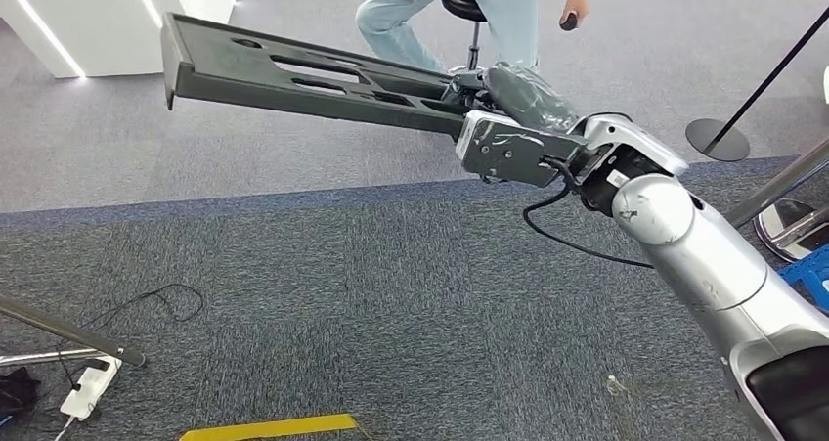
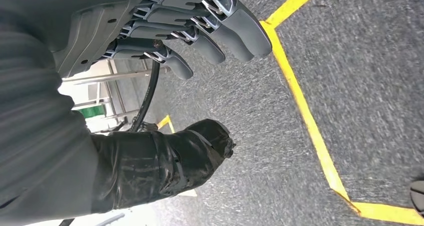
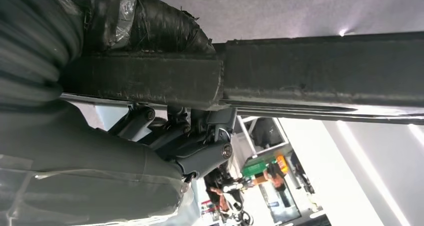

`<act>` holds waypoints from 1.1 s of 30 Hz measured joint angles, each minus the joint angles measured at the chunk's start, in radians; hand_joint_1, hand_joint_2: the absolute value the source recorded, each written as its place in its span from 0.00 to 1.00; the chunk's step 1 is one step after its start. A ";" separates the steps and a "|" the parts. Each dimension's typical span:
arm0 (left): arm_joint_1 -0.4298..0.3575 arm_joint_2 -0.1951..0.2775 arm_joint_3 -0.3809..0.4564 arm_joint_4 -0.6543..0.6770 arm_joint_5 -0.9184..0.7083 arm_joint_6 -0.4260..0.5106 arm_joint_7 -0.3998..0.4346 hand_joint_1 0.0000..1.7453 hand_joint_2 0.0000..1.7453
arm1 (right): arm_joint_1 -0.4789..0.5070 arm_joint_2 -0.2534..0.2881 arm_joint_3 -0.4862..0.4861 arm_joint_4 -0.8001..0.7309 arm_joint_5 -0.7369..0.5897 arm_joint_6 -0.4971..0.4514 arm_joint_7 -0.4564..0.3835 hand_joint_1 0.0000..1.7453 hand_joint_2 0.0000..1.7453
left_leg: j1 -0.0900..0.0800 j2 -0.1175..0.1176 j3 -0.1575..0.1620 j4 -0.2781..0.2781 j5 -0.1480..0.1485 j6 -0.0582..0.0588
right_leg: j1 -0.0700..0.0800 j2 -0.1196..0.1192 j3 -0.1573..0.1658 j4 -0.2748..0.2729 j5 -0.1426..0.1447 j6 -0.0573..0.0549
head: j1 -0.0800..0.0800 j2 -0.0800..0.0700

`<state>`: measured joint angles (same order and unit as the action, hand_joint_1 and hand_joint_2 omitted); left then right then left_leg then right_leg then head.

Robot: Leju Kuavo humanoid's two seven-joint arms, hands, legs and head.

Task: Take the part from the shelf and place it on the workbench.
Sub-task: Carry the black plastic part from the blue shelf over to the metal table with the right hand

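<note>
Long dark slotted part (image 1: pixel 293 74), end in right hand (image 1: pixel 508 118)

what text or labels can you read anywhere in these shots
None can be read.
The part in the right hand shows no lettering.
Coloured boxes behind it are too blurred to read.
The yellow floor tape near the left hand is plain.

**Long dark part held out over the carpet**

The long, flat, dark grey-green plastic part (image 1: pixel 293 74) with slotted cut-outs and a turned-down lip at its far end was held at one end by the right hand (image 1: pixel 494 104). It jutted out nearly level, above the grey carpet.
</note>
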<state>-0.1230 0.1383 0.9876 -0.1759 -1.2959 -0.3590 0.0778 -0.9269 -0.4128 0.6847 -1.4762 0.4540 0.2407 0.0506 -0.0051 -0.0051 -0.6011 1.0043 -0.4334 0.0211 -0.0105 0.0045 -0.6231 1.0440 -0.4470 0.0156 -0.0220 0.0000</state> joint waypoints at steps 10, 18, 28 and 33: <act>-0.003 -0.008 0.000 0.000 0.036 0.121 -0.209 0.00 1.00 | 0.161 0.030 -0.017 0.074 -0.234 -0.154 0.005 1.00 1.00 | 0.015 -0.007 0.004 0.007 -0.008 0.003 | 0.017 -0.008 0.018 0.006 -0.003 0.001 | 0.001 0.000; 0.007 -0.040 0.000 0.006 0.053 0.210 -0.528 0.00 1.00 | 0.740 0.214 -0.052 0.680 -0.839 -0.236 -0.402 1.00 1.00 | 0.043 -0.019 -0.065 0.171 -0.118 -0.023 | 0.044 -0.031 0.073 -0.077 0.011 -0.049 | 0.014 0.000; -0.006 -0.019 0.000 0.006 0.053 0.214 -0.536 0.00 1.00 | 0.817 0.305 -0.063 0.995 -0.789 -0.230 -0.388 1.00 1.00 | 0.023 -0.011 0.013 -0.003 -0.013 -0.029 | 0.002 0.000 0.069 -0.050 -0.015 -0.006 | 0.015 0.000; -0.007 -0.016 0.000 0.006 0.053 0.214 -0.536 0.00 1.00 | 0.807 0.323 -0.080 1.065 -0.789 -0.227 -0.393 1.00 1.00 | 0.020 -0.007 0.019 -0.009 -0.015 -0.032 | 0.001 0.000 0.073 -0.051 -0.021 -0.047 | 0.017 0.000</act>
<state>-0.1295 0.1225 0.9876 -0.1701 -1.2425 -0.1452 -0.4585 -0.1196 -0.0901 0.6049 -0.4109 -0.3346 0.0141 -0.3425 0.0148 -0.0123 -0.5817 0.9955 -0.4486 -0.0107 -0.0094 0.0042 -0.5496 0.9932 -0.4675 -0.0314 -0.0046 0.0000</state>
